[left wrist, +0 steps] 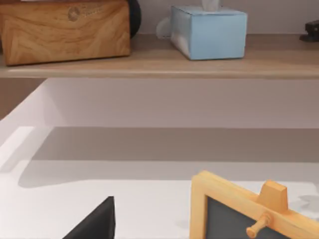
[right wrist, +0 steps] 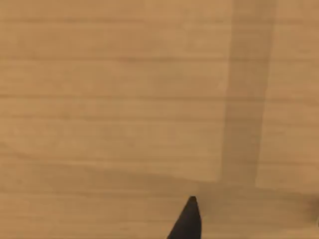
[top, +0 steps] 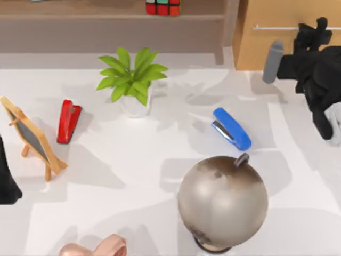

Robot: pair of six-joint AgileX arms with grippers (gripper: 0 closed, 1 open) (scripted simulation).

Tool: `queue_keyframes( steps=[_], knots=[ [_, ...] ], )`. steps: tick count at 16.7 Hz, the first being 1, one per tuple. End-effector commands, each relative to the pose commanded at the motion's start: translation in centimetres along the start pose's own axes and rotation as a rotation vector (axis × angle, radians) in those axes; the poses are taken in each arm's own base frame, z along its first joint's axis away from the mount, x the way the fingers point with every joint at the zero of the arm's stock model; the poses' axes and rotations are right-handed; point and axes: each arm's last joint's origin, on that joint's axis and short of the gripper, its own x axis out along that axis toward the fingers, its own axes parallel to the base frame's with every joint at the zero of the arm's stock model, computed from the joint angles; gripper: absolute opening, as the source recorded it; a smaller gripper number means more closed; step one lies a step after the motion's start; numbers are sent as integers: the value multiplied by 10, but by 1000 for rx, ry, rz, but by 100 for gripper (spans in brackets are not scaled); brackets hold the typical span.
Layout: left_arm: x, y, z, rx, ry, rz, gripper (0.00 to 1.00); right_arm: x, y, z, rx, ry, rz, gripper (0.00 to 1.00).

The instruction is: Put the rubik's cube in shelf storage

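Already the rubik's cube [top: 163, 7] sits on the board of the shelf storage [top: 106, 24] at the back of the worktop [top: 138, 176], near the shelf's upright post at its right end. Its visible face shows a row of red squares with a green one above, all split by a black grid; the rest is cut off by the top view's edge.

At the right edge of the top view, the right pincer [top: 314, 33] is raised in front of the light-orange drawer cabinet [top: 287, 32] with its silver bar handle; whether its fingers are apart or together I cannot tell. One dark fingertip [right wrist: 187, 221] shows against the cabinet's wood grain in the right wrist view.

My left arm [top: 6, 181] rests at the worktop's left edge beside a small framed chalkboard [top: 32, 138]. Its wrist camera faces the shelf, where a wooden box [left wrist: 65, 30] and a blue tissue box [left wrist: 209, 32] stand on the board.

Elsewhere on the worktop are a red stapler [top: 68, 120], a potted plant [top: 133, 80], a blue stapler [top: 232, 128] and a globe [top: 222, 201].
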Motion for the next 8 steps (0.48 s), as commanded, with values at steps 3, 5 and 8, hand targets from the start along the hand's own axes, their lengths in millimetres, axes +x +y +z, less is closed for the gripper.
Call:
queue_keyframes(
  steps=[3,5,8],
  knots=[
    [0,0,0,0,0,0,100,0,0,0,0,0,0,100],
    [0,0,0,0,0,0,100,0,0,0,0,0,0,100],
    [0,0,0,0,0,0,100,0,0,0,0,0,0,100]
  ],
)
